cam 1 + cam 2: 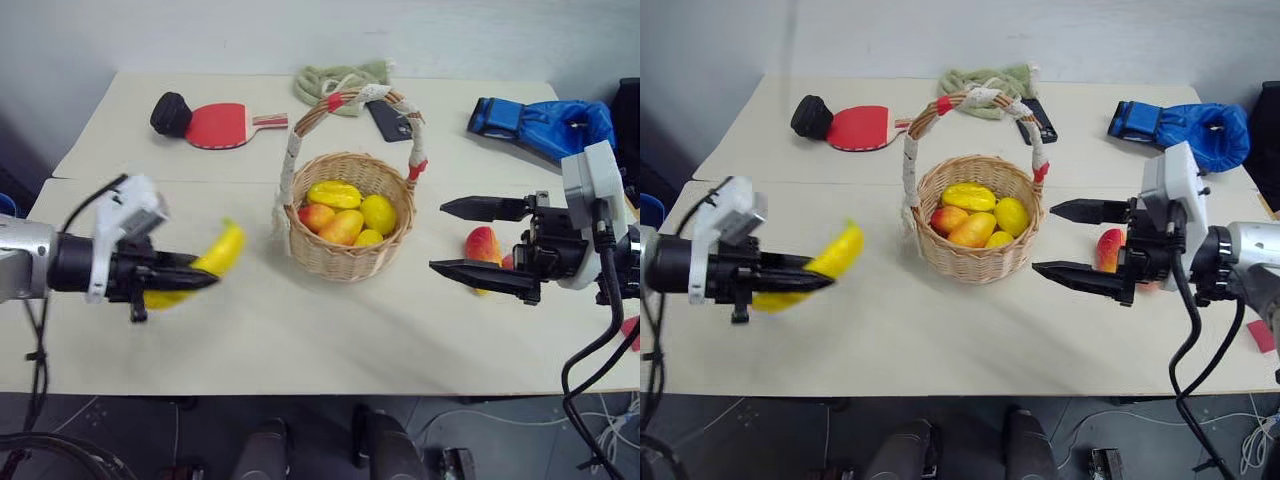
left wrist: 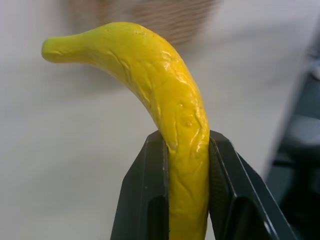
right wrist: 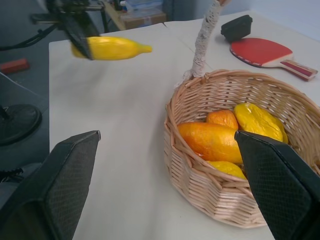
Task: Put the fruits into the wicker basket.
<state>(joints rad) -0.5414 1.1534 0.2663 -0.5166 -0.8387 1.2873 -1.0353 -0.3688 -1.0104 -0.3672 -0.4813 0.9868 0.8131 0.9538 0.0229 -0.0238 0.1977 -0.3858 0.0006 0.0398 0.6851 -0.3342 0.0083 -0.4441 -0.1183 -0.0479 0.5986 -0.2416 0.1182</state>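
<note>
Left wrist view: left gripper (image 2: 187, 200) clamped on curved yellow toy banana (image 2: 165, 110), its tip projecting beyond the fingertips; right wrist view: right gripper (image 1: 455, 238) jaws apart, round wicker basket (image 1: 345, 262) just beyond them.

A pale cream table (image 1: 330, 330) stands against a plain light grey wall (image 1: 300, 30), with a seam running across its top where two boards meet. Toward the back lie a red paddle (image 1: 220, 125), a crumpled green cloth (image 1: 340, 80), a dark phone (image 1: 388, 120) and a blue glove (image 1: 545, 125). Below the front edge the floor (image 1: 500, 440) is dark grey, with loose cables trailing over it.
</note>
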